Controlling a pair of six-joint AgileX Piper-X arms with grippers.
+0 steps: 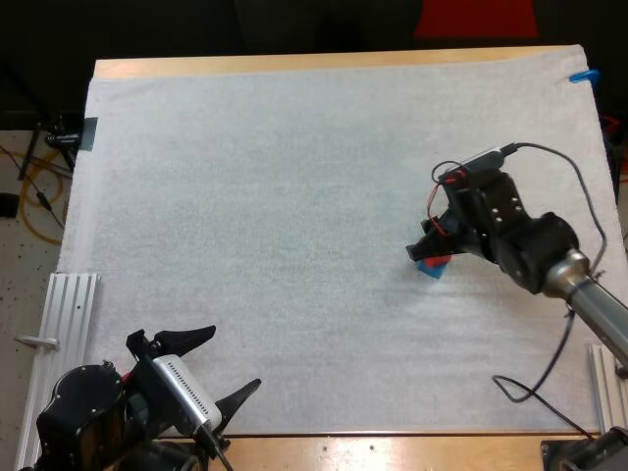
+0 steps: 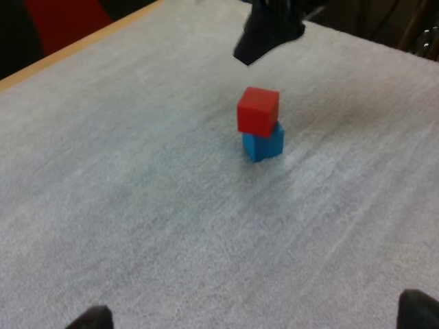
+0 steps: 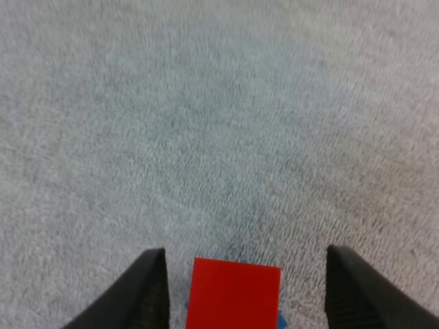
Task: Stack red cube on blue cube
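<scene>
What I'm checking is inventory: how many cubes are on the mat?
2: the red cube sits on the blue cube, beneath the right end effector. None seem hidden.

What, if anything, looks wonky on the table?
The small red cube sits on the small blue cube, but a little twisted and shifted, so blue edges peek out beside it. Nothing has toppled. The right gripper hangs open over the red cube, not touching it.
</scene>
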